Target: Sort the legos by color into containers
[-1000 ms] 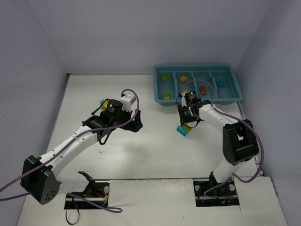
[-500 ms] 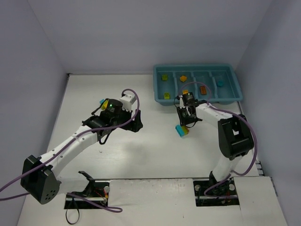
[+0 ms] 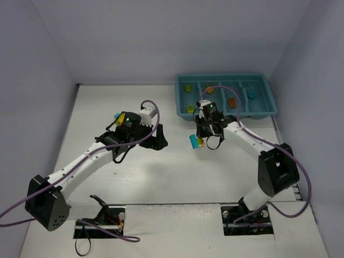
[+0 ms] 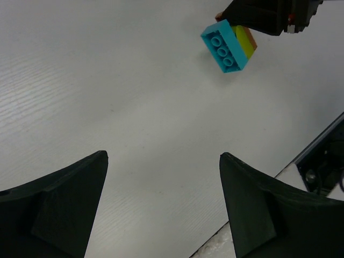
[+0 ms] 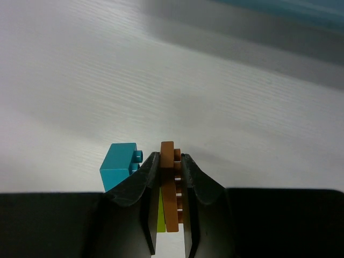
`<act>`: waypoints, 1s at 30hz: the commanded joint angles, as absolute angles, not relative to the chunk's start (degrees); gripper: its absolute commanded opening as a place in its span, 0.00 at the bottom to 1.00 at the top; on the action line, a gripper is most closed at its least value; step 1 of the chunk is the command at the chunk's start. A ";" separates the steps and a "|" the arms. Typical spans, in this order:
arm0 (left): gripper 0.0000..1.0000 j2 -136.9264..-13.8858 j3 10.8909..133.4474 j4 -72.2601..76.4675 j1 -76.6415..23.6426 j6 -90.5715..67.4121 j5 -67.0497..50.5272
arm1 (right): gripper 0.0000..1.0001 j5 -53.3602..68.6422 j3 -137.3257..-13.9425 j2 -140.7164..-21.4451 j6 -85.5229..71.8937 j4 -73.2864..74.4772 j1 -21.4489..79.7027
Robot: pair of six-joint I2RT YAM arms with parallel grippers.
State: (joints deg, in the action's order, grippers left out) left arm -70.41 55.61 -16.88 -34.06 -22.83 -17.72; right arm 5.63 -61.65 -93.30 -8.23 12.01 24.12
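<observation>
A clump of legos [image 3: 194, 141], a cyan brick joined to a thin yellow-green piece and an orange plate, hangs just above the table in front of the tray's left end. My right gripper [image 3: 200, 138] is shut on it. In the right wrist view the fingers pinch the orange plate [image 5: 169, 177], with the cyan brick [image 5: 119, 164] sticking out to the left. My left gripper [image 3: 159, 136] stands open and empty over bare table, a short way left of the clump [image 4: 227, 46]. The teal tray [image 3: 223, 76] of containers holds green, yellow, orange and cyan legos, apart in its compartments.
A small cyan and yellow clump [image 3: 117, 115] lies on the table behind the left wrist. The tray sits at the back right, against the right wall. Both arm bases stand at the near edge.
My right gripper has shut on the clump and carried it left and slightly away from the near edge, off the table. The left gripper has edged a little to the right, still open.
</observation>
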 commanded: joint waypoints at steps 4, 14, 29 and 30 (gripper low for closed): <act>0.82 -73.47 61.43 -6.78 -34.37 -33.47 -26.36 | 0.00 2.11 -63.55 -83.50 -20.12 3.00 29.35; 0.82 -78.48 67.67 -5.35 -35.77 -33.76 -23.83 | 0.00 1.85 -64.07 -82.44 -28.47 -2.55 34.10; 0.82 -83.85 70.31 -9.41 -36.39 -35.33 -21.27 | 0.00 2.90 -62.58 -80.95 -31.82 -6.15 35.07; 0.81 -84.02 70.05 -8.97 -36.30 -35.33 -21.44 | 0.00 3.16 -62.58 -81.12 -31.99 -6.50 35.07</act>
